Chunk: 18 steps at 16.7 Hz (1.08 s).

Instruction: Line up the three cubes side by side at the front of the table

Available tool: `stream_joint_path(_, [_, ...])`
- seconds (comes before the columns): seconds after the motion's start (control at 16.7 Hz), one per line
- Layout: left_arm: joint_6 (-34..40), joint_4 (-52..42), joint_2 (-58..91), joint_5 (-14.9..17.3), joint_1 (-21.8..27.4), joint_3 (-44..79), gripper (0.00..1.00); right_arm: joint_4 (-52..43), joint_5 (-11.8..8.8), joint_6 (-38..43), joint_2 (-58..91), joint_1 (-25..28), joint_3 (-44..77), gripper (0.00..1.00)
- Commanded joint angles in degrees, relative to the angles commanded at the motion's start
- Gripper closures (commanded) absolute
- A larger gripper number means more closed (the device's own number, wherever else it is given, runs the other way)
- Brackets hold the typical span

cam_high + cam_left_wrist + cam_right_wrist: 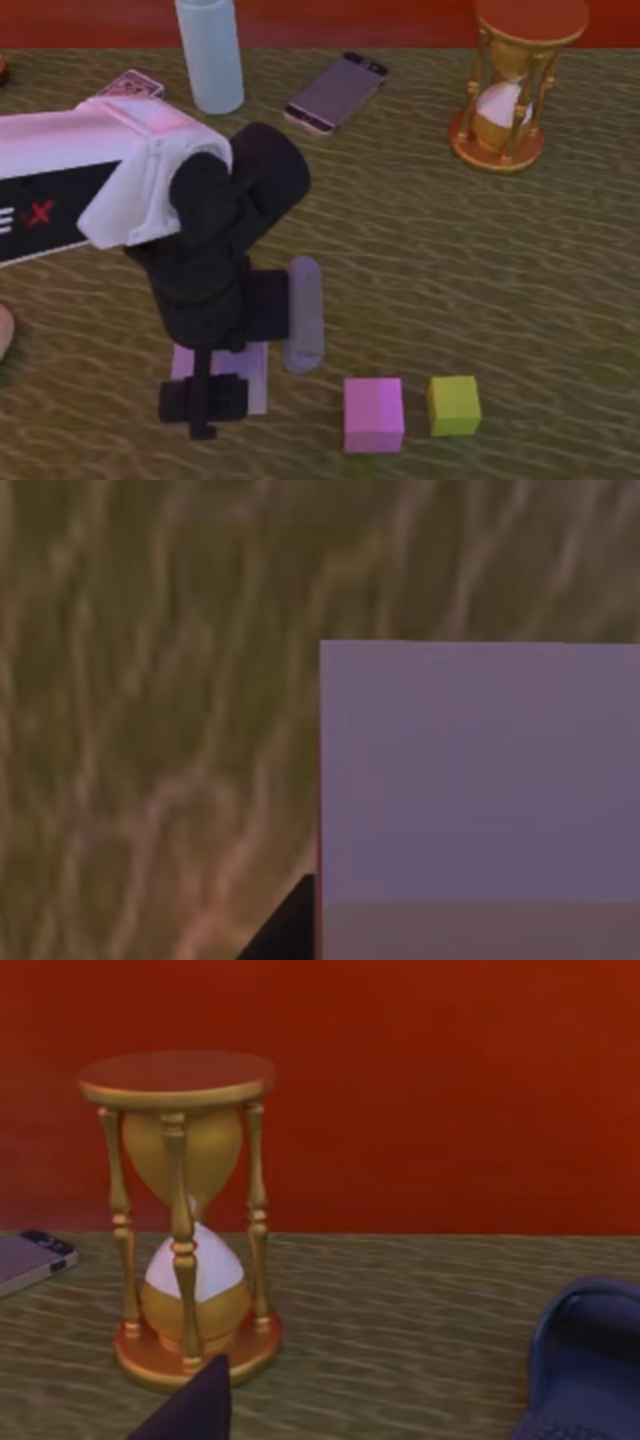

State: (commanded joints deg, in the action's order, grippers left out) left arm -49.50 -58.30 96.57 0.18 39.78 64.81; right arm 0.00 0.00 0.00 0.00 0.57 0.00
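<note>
Left arm: reaches in from the top view's left edge, wrist bent down over the front-left part of the table [520, 250].
Left gripper [215, 392]: sits right on top of the lavender cube [252, 372], front-left. Fingers mostly hidden by the wrist; can't tell whether clenched on the cube or let go.
Lavender cube, wrist cam: fills the frame's lower right [480, 780], flat on the table covering, dark finger tip [290, 930] at its corner.
Magenta cube [373, 413]: front, near centre, to the right of the lavender one w/ a gap between.
Yellow-green cube [454, 404]: just right of the magenta, small gap, not touching. Roughly one row w/ the other two along the front.
Right arm: not seen in the top view; its cam looks toward the hourglass [185, 1220], dark fingertips [195, 1405] at frame edge, spread apart w/ nothing between.
Back of table: hourglass at right, phone [337, 92] in the middle, pale bottle [210, 52] left of it, patterned box [130, 85] further left.
</note>
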Motion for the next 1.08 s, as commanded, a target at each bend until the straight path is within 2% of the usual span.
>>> stream_joint_path(0.24, [-0.2, 2.1, 1.2, 0.1, 0.0, -1.3, 1.00, 0.0, 0.0, 0.0, 0.0, 0.0, 0.0, 0.00])
stream_joint_path(0.6, [0.4, 15.1, 6.9, 0.1, 0.4, -8.0, 1.00, 0.0, 0.0, 0.0, 0.0, 0.0, 0.0, 0.00])
stream_joint_path(0.9, [0.4, 16.1, 7.5, 0.0, 0.5, -8.6, 1.00, 0.0, 0.0, 0.0, 0.0, 0.0, 0.0, 0.00])
stream_joint_path(1.08, [0.4, 16.1, 7.5, 0.0, 0.5, -8.6, 0.77, 0.0, 0.0, 0.0, 0.0, 0.0, 0.0, 0.00])
